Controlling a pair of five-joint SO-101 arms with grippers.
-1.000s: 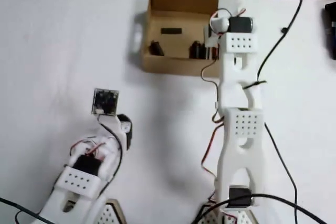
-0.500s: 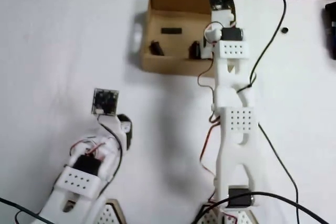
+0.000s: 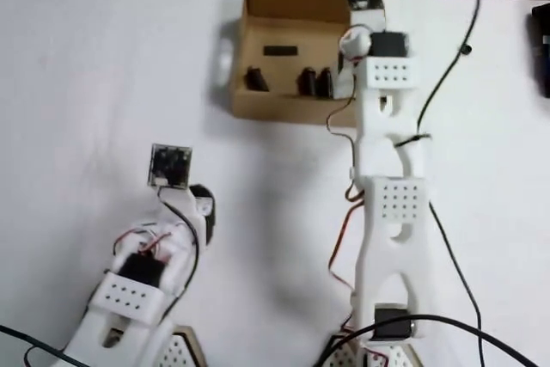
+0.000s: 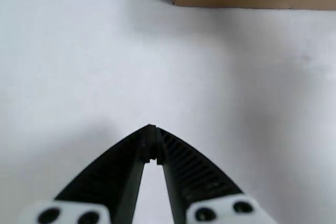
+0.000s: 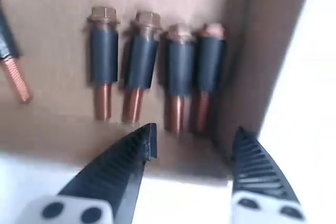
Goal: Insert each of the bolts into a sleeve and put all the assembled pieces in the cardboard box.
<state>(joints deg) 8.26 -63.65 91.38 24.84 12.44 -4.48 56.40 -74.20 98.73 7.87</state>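
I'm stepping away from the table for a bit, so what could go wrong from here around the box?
The open right gripper hangs at the box corner, one finger over the wall: pulling back low could snag and drag the box. The sleeved bolts lie close beneath; a sweep might scatter them.

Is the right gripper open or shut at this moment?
Open. In the right wrist view the right gripper has its fingers wide apart, holding nothing, near the cardboard box wall.

White plastic arms (image 3: 391, 212) with perforated plates (image 3: 389, 70), black servos (image 3: 392, 322), red cables (image 3: 343, 231) and black ridged tools (image 4: 151, 132).
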